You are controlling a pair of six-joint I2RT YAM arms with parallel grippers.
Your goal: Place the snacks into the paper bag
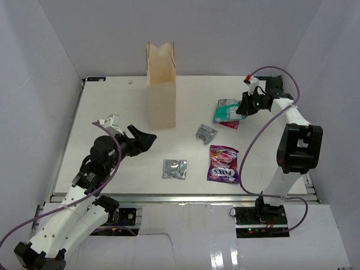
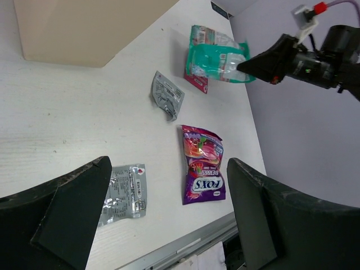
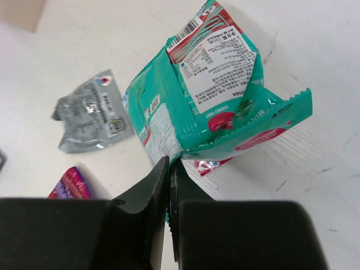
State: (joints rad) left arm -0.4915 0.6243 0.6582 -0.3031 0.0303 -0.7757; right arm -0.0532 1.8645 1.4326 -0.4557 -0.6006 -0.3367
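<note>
The white bench (image 1: 112, 101) carries everything. The paper bag (image 1: 161, 84) stands upright toward its far edge, left of the middle, with the mouth open to above. From these views I cannot tell what is already inside it.

The left gripper (image 1: 144, 134) hangs over the bench near the foot of the bag, with its fingers wide apart and nothing between them. The right gripper (image 3: 169, 163) is at the far right of the bench, well apart from the bag. Its fingers are pressed together on the lower edge of the teal-and-white packet (image 3: 214, 84), which stands tilted up from that pinch.

So the step in hand is, I judge, the pick-up of this packet. The next move calls for carrying it left to above the bag mouth, and only there parting the fingers. The bag is narrow and tall, so the packet should go down edge first. The hold is only on a thin seam, and it may slip.

The purple-pink packet (image 1: 223, 163) lies flat near the front. The crumpled silver-grey packet (image 1: 206, 133) is between it and the bag, and the flat silver-grey packet (image 1: 174, 169) lies further front. The pink-red packet (image 2: 197, 83) lies partly under the teal one, not touching it.
</note>
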